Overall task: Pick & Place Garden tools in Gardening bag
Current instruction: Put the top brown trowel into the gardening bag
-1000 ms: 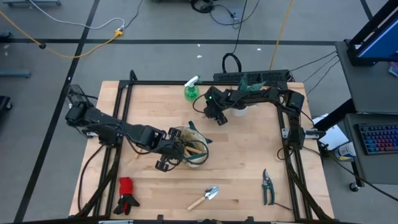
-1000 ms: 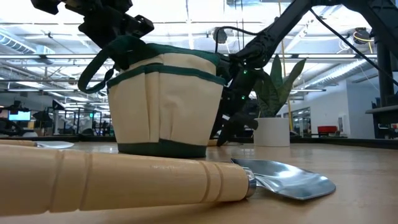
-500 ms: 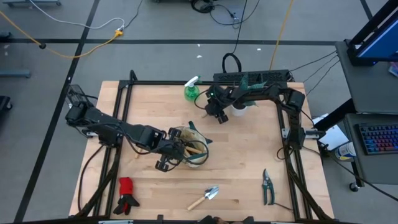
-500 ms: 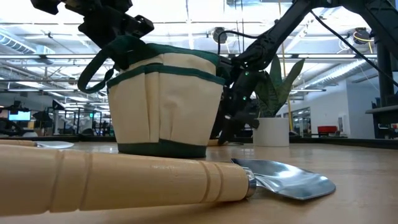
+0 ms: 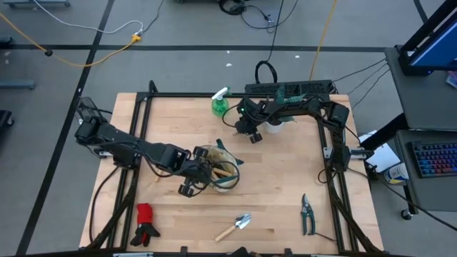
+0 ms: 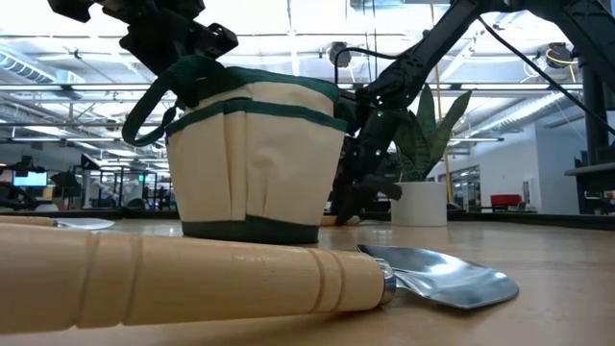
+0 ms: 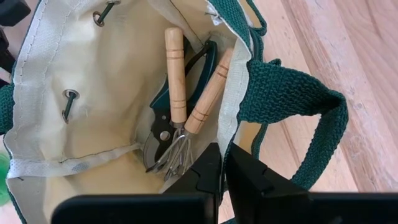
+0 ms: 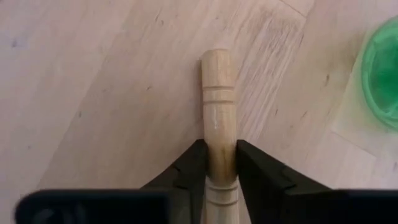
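Observation:
The beige bag with green trim (image 5: 218,171) stands mid-table, and it also shows in the low view (image 6: 255,159). Inside it lie a wooden-handled rake (image 7: 175,93), a second wooden handle (image 7: 208,93) and dark-handled shears (image 7: 158,134). My left gripper (image 5: 196,180) is shut on the bag's rim. My right gripper (image 5: 247,129) is shut on a wooden-handled tool (image 8: 216,93) over the table's far middle, beside the green spray bottle (image 5: 220,104). The tool's metal end is hidden. A trowel (image 5: 235,226), shears (image 5: 307,213) and red-and-black gloves (image 5: 146,224) lie on the table near the front. My left gripper pinches the bag's beige rim (image 7: 231,134) between its two fingers, beside the green loop handle (image 7: 298,118), coming from above on the bag's near-left side. The bag stands on the table. My right gripper pinches the wooden handle (image 8: 216,127) between its two fingers, which lie along it. The handle's free end (image 8: 216,62) sticks out past the fingertips over the table. Whether the tool is lifted clear, I cannot tell.
A spiky green plant in a white pot (image 6: 420,197) stands at the far right, behind my right arm. Bare wood lies between the bag and the front tools. A dark frame borders the table's edges (image 5: 335,200).
My right gripper has shifted a little and closed on the wooden-handled tool. My left gripper and the bag have kept still.

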{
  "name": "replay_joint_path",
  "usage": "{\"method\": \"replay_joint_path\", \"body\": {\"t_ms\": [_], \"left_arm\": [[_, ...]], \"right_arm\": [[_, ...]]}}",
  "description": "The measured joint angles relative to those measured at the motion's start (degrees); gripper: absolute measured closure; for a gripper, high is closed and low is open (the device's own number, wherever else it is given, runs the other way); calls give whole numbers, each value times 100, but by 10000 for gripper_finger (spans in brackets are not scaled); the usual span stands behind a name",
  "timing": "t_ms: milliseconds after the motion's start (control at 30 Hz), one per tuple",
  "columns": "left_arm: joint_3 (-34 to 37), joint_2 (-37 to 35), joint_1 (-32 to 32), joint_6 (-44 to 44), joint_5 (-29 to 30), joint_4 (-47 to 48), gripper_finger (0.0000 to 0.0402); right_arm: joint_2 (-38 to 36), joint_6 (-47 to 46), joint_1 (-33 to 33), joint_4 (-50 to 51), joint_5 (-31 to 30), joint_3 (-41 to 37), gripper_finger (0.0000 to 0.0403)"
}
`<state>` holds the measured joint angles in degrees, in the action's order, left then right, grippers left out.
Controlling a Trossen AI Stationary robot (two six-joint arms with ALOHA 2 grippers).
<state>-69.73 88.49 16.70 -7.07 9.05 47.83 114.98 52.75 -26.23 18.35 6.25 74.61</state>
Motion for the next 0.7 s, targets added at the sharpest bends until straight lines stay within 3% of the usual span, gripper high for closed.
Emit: {"method": "replay_joint_path", "body": {"t_ms": [100,700], "left_arm": [[0,0,1,11,1,-3,371],[0,0,23,243,-4,-530,371]], "right_arm": [[2,46,3,-9,-1,0,350],[-449,-1079,253,-382,-114,-31,346]]}}
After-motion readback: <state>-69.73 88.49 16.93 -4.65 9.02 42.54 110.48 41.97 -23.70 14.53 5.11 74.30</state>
